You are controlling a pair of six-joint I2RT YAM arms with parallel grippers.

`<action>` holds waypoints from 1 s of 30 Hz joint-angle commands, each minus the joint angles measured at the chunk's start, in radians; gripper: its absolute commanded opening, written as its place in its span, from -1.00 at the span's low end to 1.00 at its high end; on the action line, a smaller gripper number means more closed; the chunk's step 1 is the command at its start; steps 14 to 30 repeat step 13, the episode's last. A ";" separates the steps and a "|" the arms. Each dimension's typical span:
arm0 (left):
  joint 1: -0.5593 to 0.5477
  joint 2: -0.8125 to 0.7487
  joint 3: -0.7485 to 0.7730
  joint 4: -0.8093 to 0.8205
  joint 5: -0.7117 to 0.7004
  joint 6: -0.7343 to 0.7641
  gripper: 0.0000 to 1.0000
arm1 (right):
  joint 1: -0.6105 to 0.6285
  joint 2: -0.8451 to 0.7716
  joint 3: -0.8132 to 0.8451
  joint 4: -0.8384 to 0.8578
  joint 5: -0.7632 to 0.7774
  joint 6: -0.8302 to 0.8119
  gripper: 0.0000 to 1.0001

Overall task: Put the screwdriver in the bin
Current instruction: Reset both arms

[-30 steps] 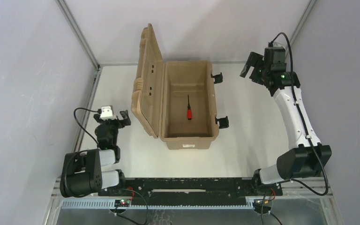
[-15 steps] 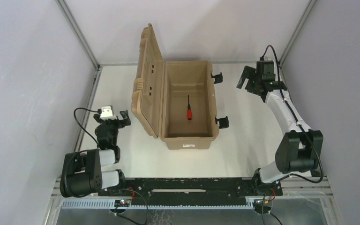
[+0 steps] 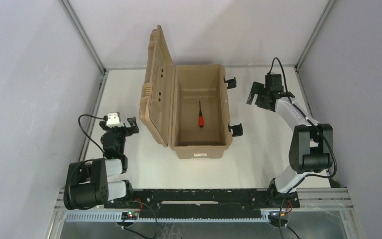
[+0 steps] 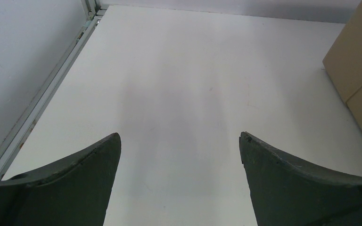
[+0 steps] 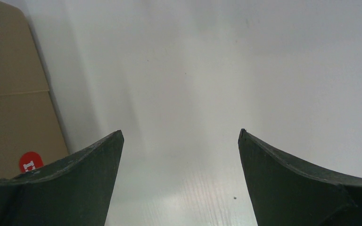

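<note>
While the tan bin (image 3: 201, 151) stands open, left gripper (image 4: 179, 137) nearest, at its left, jaws spread and empty, red-handled screwdriver (image 3: 200, 119) lying on the bin floor, right gripper (image 3: 258, 95) farther back at its right, jaws wide, holding nothing

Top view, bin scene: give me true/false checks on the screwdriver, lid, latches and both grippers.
1. The screwdriver lies inside the bin. True.
2. The bin's lid is shut. False: it stands open along the bin's left side.
3. The right gripper holds the screwdriver. False: its jaws are open and empty, to the right of the bin.
4. The left gripper is open and holds nothing. True.
5. Both black latches sit on the bin's right long side. True.
</note>
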 commanded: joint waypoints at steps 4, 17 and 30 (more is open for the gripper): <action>-0.005 -0.011 0.039 0.023 -0.007 -0.001 1.00 | -0.001 0.003 -0.021 0.114 -0.076 -0.073 0.99; -0.005 -0.011 0.039 0.023 -0.007 -0.001 1.00 | 0.000 0.014 -0.020 0.136 -0.117 -0.069 0.99; -0.005 -0.011 0.039 0.023 -0.007 -0.001 1.00 | 0.000 0.014 -0.020 0.136 -0.117 -0.069 0.99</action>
